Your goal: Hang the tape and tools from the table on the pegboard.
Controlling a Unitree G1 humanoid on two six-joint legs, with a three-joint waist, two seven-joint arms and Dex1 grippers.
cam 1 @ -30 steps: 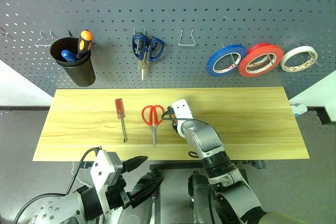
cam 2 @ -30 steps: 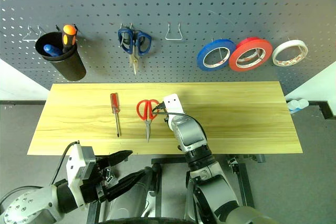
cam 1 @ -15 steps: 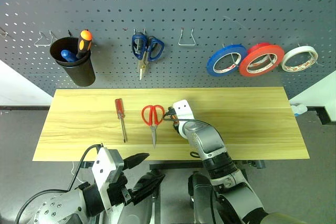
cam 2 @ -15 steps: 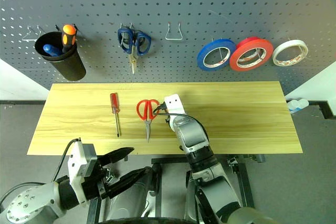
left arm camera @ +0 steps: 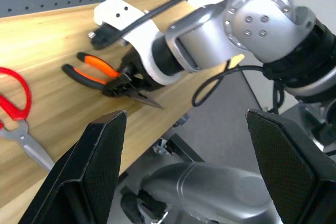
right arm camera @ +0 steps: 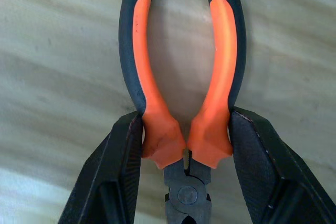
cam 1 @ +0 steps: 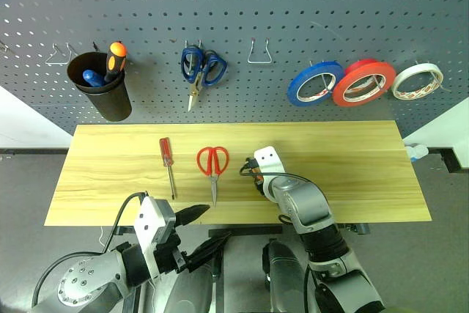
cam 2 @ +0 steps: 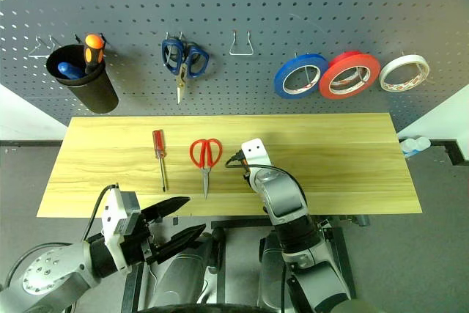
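Observation:
The small pliers [right arm camera: 181,77] with orange-and-black handles lie low over the table [cam 1: 352,166], right of its middle. My right gripper [right arm camera: 186,150] is shut on them, a finger pressing each handle near the pivot; the handles [left arm camera: 94,69] point toward the pegboard [cam 1: 293,5]. Red-handled scissors [cam 1: 212,163] and a slim red-handled screwdriver [cam 1: 168,163] rest flat on the table, left of the pliers. The red tape [cam 1: 364,83] hangs on the pegboard between two other rolls. My left gripper [cam 1: 201,232] is open and holds nothing, in front of the table's near edge.
On the pegboard hang blue-handled scissors [cam 1: 201,67], a blue roll [cam 1: 315,83], a cream-white roll [cam 1: 417,81], a bare wire hook [cam 1: 259,53] and a black cup [cam 1: 100,87] holding an orange-handled screwdriver. Bare hooks [cam 1: 62,53] sit at far left.
My right gripper has carried the pliers to the right and back toward the table's near edge, away from the red scissors. The left gripper has stayed open and about where it was.

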